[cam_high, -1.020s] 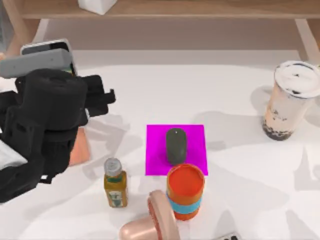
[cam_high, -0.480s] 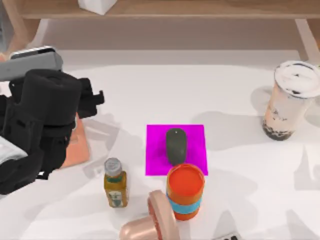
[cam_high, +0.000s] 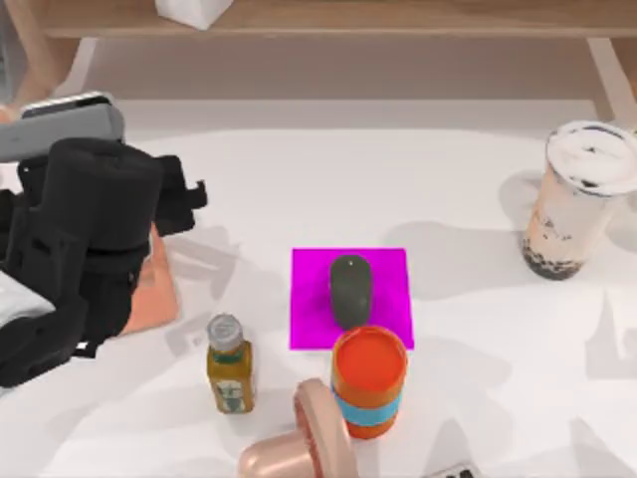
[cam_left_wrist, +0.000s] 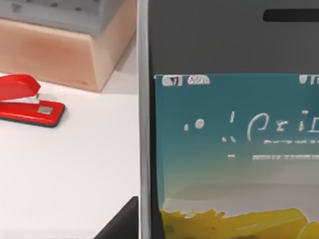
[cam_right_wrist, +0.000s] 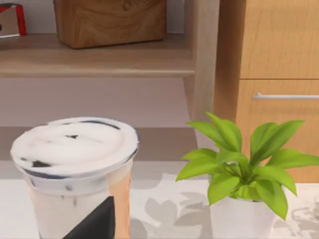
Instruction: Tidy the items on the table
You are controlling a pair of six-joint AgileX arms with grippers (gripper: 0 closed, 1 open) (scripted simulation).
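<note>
My left gripper (cam_high: 85, 149) hovers over the table's (cam_high: 398, 169) far left, shut on the silver-edged smartphone (cam_high: 65, 121), which is lifted and tilted. The left wrist view has the phone's lit screen (cam_left_wrist: 234, 139) very close, with a dark fingertip (cam_left_wrist: 122, 221) beside its edge. The dark grey mouse (cam_high: 349, 289) lies on a magenta mat (cam_high: 388, 269) at the centre. The bubble tea cup (cam_high: 577, 199) stands upright at the right edge. In the right wrist view my right gripper (cam_right_wrist: 159, 236) is open just in front of that cup (cam_right_wrist: 75, 169), one fingertip (cam_right_wrist: 97, 221) in front of it.
An orange cup (cam_high: 369, 378), a small yellow bottle (cam_high: 229, 368) and a pink object (cam_high: 309, 443) crowd the front centre. A peach pad (cam_high: 154, 289) lies under the left arm. A wooden shelf (cam_high: 348, 15) runs along the back, a red stapler (cam_left_wrist: 30, 99) and a potted plant (cam_right_wrist: 239, 174) nearby.
Over the last second my left gripper carried the smartphone a little to the left, uncovering more of the peach pad. In the last half second almost nothing moved.
</note>
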